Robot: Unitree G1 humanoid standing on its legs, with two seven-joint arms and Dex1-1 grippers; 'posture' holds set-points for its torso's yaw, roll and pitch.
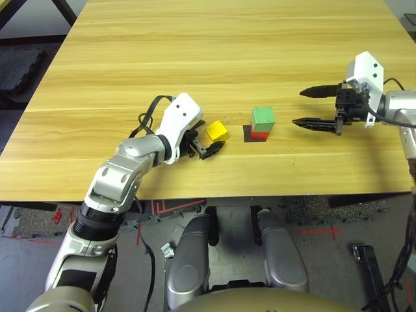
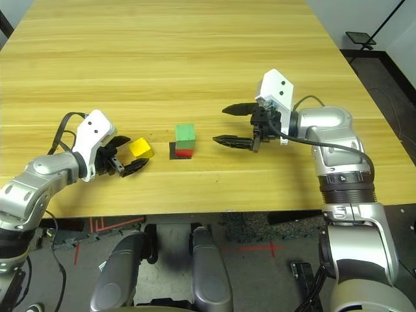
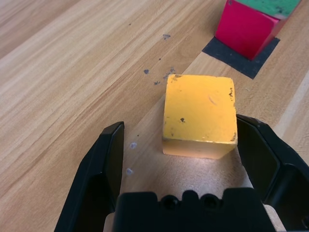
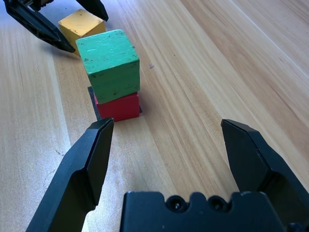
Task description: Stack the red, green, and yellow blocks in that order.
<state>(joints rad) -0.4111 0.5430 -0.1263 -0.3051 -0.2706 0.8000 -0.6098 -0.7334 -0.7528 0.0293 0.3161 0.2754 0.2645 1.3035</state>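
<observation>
Straddling the yellow block [image 3: 199, 115], the left pincer [image 1: 207, 142] gapes (right pincer [image 2: 235, 125] likewise unclenched).

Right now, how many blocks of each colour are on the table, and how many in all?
Red block: 1, on the black patch, under the green.
Green block: 1, on top of the red.
Yellow block: 1, on the table between the open left end effector's fingers.
Total: 3 blocks.
</observation>
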